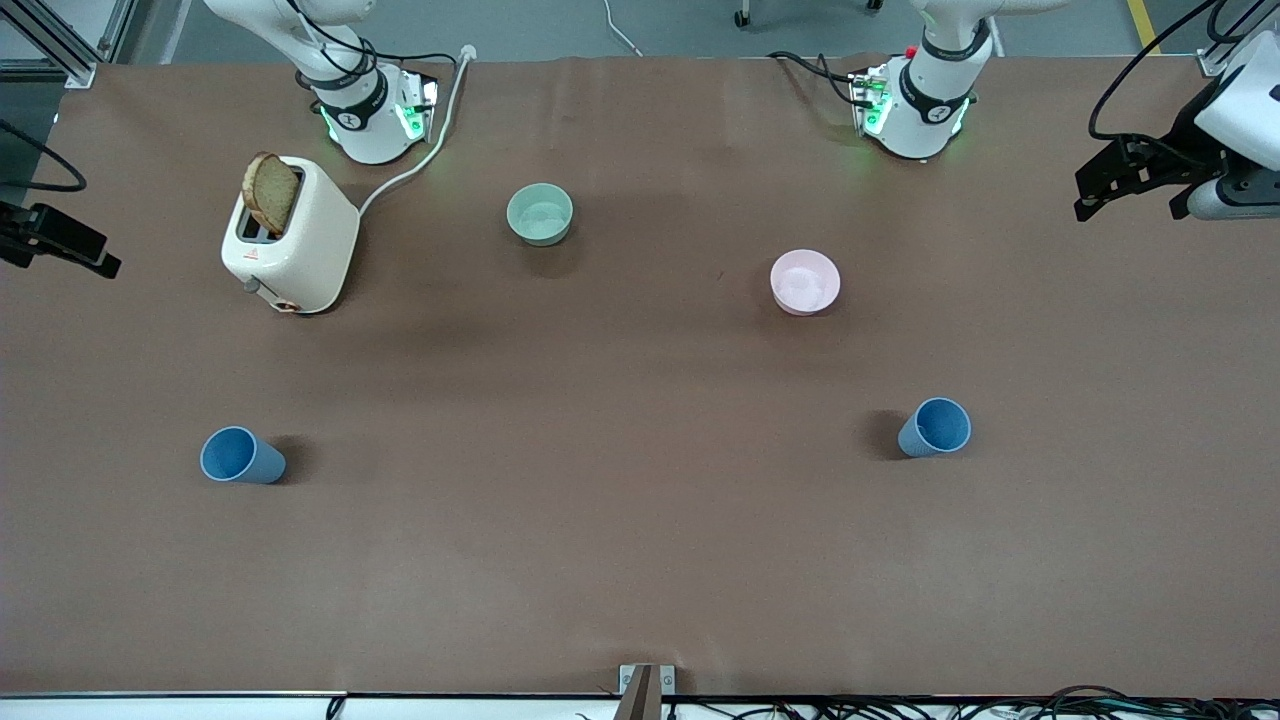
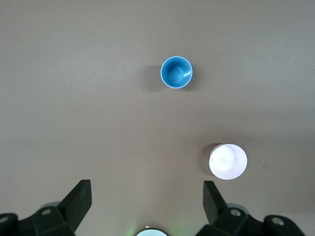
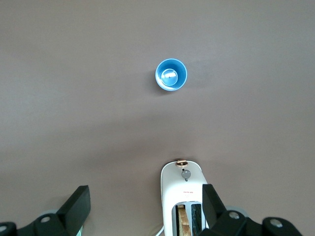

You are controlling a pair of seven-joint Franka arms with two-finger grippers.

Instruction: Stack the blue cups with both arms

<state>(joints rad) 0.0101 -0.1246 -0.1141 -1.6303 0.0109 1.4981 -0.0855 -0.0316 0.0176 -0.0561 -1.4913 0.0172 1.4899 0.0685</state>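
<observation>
Two blue cups stand upright on the brown worktop (image 1: pixel 640 560), well apart, in the lower half of the front view. One cup (image 1: pixel 240 456) is at lower left, toward the right arm's end; the other cup (image 1: pixel 936 428) is at lower right, toward the left arm's end, slightly higher in the frame. Both are open side up and nothing touches them.

Higher in the frame, a pink bowl (image 1: pixel 805 282) sits right of centre, farther from the camera than the second cup. A white toaster (image 1: pixel 290 235) stands at upper left with a slice of bread (image 1: pixel 271 193) sticking out of one slot. A green bowl (image 1: pixel 540 214) sits near top centre.

The right gripper (image 1: pixel 60 240) hangs at the left edge of the frame, over the worktop's end; in the right wrist view its fingers (image 3: pixel 76 204) are spread wide with nothing between them. The left gripper (image 1: pixel 1120 185) hangs at the upper right edge, likewise released, fingers (image 2: pixel 78 199) wide apart and empty. Each wrist view shows a cup well clear of the fingers.
</observation>
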